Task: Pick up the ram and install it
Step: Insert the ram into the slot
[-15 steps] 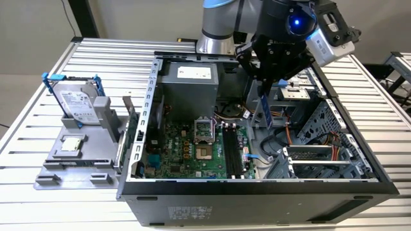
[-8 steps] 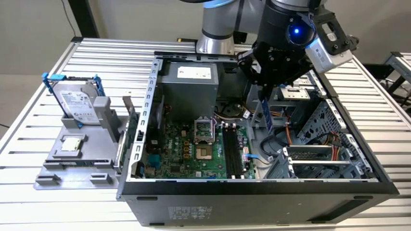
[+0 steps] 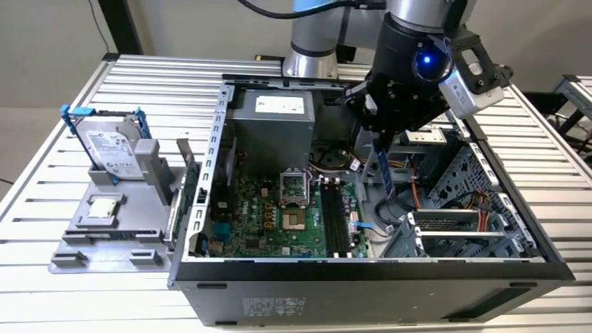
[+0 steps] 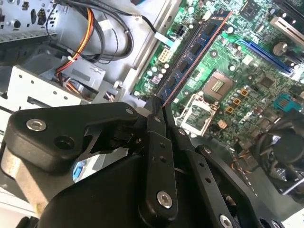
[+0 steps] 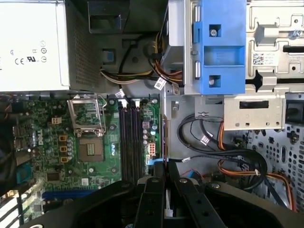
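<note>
Exterior view: my arm hangs over the open case (image 3: 370, 277), with the gripper (image 3: 382, 137) pinching the ram (image 3: 387, 177) by one end. The stick hangs down nearly upright inside the case. The claw is closed on the ram, which I see best in the second wrist view: the fingers (image 4: 154, 127) meet on the stick's end at the gripper (image 4: 160, 103), and the ram (image 4: 195, 46) runs away from them over the motherboard (image 4: 256, 90), blue board with dark chips in a row. First wrist view gives me the ram (image 5: 165, 137) edge-on, a thin line leaving the gripper (image 5: 165, 167). It sits just beside the black slots (image 5: 130, 137), between them and the cables (image 5: 204, 137), and is not seated in any slot. Hard drive (image 3: 111, 149) stands on a grey stand (image 3: 102, 243) outside the case, at the exterior view's left.
</note>
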{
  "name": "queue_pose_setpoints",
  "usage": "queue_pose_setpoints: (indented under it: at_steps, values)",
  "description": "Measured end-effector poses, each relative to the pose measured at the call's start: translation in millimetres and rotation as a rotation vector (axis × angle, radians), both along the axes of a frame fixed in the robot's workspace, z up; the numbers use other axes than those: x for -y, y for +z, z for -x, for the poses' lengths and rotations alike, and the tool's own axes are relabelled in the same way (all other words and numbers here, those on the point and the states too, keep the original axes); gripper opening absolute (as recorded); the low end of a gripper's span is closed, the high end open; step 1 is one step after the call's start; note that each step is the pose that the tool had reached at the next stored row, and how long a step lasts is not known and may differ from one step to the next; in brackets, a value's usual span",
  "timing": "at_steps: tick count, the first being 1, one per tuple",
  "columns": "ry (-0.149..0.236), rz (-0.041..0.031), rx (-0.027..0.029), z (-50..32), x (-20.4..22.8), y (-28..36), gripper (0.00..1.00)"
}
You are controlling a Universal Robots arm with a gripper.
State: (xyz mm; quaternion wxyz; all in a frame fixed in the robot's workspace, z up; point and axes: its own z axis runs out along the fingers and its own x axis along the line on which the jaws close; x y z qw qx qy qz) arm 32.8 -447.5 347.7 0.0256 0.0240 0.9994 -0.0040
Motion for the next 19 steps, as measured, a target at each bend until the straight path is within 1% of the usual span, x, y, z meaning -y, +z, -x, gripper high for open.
queue_pose_setpoints:
  at_steps: [9,11,13,14,15,19]
  values:
    - [0.000,0.0003,0.0000,-2.3,0.0,-16.4,0.00]
    - [0.000,0.0018,0.0002,-2.3,0.0,-20.0,0.00]
    - [0.000,0.0057,0.0002,-2.3,0.0,-23.1,0.00]
    - [0.000,0.0055,0.0003,-1.9,0.4,-24.8,0.00]
    - [0.000,0.0050,0.0004,-0.6,0.6,-26.5,0.00]
    - [-0.002,0.0053,0.0002,8.9,0.3,-33.7,0.00]
